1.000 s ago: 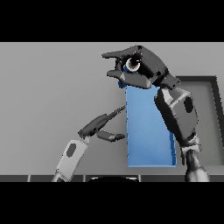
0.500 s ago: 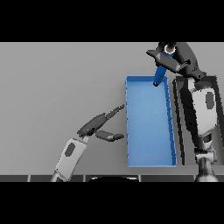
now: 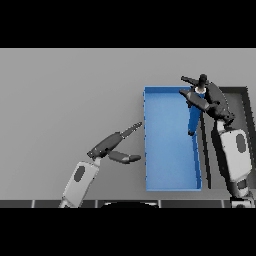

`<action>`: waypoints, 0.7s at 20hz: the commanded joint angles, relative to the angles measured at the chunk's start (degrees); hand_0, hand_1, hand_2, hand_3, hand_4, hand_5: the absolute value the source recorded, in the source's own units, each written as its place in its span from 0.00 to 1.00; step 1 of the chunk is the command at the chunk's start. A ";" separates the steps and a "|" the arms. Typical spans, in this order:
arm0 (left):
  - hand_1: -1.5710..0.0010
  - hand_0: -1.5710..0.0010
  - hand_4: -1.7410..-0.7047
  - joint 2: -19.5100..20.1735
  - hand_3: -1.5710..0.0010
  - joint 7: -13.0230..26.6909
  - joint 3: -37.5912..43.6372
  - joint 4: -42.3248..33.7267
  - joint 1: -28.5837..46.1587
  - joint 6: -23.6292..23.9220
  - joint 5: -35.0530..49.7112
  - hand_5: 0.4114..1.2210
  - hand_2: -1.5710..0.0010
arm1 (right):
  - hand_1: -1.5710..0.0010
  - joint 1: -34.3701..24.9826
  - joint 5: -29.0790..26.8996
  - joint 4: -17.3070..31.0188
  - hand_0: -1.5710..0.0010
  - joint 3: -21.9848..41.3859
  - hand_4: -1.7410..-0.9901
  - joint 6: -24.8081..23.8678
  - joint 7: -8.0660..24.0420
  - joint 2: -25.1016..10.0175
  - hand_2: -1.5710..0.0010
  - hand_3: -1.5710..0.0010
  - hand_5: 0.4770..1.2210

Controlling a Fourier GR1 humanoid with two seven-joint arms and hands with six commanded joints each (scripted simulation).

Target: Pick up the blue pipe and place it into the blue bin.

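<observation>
Since half a second ago, my right hand (image 3: 204, 96) has dropped a little and drifted back toward me and slightly to my right, so it now hangs over the far right corner of the blue bin (image 3: 170, 172), and the blue pipe (image 3: 193, 120) with it now reaches down inside the bin's right wall instead of poking over the far rim. Fingers of that hand are curled round the pipe's top end, thumb side toward the bin, pinching it. From the hand the pipe hangs nearly upright, its lower end just below and a touch to the left of my palm, close beside the bin's right wall; I cannot tell whether the tip touches the bin floor. Directly to the right of this hand sits a dark grey tray (image 3: 242, 100), partly hidden by my forearm. My left hand (image 3: 114, 146) shows well apart, to the left of the bin over the grey table (image 3: 65, 95), fingers straight and spread from the thumb, holding nothing, fingertips pointing at the bin's left wall.
</observation>
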 commanded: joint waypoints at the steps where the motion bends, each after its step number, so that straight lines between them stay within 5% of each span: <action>1: 1.00 1.00 0.83 -0.11 1.00 -0.33 -0.20 -0.40 0.65 0.16 0.02 0.02 1.00 | 0.00 1.34 0.89 -0.78 0.00 1.83 0.00 -2.85 0.48 -1.18 0.00 0.00 1.00; 3: 1.00 1.00 0.82 0.45 1.00 0.01 0.29 0.13 0.23 -0.13 0.11 0.01 1.00 | 0.00 3.70 1.37 -0.46 0.00 4.60 0.00 -6.63 0.47 -2.54 0.00 0.03 1.00; 4: 1.00 1.00 0.82 0.57 1.00 0.00 0.34 0.19 0.18 -0.22 0.14 0.01 1.00 | 0.00 4.43 0.98 -0.32 0.00 6.53 0.00 -8.20 0.47 -3.51 0.00 0.20 1.00; 8: 1.00 1.00 0.83 0.37 1.00 -0.58 -0.66 -1.14 0.97 -0.06 -0.32 0.01 1.00 | 0.01 3.86 1.96 2.49 0.00 13.57 0.00 -14.59 -1.27 -6.63 0.00 0.46 1.00; 9: 1.00 1.00 0.83 0.65 1.00 -0.70 -0.33 -1.19 0.88 -0.07 -0.17 0.01 1.00 | 0.15 3.30 1.81 3.12 0.07 14.95 0.08 -15.43 -1.19 -7.30 0.15 0.50 1.00; 11: 1.00 1.00 0.83 0.06 1.00 0.32 -0.74 -0.73 0.77 0.18 -0.58 0.01 1.00 | 0.46 2.06 0.47 5.49 0.40 17.94 0.32 -16.91 0.49 -8.91 0.45 0.68 1.00; 14: 1.00 1.00 0.83 0.51 1.00 -0.10 -0.48 -1.23 1.35 -0.07 -0.13 0.02 1.00 | 0.72 -0.82 -5.92 10.95 0.69 28.21 0.62 -14.90 0.32 -15.52 0.72 0.84 0.95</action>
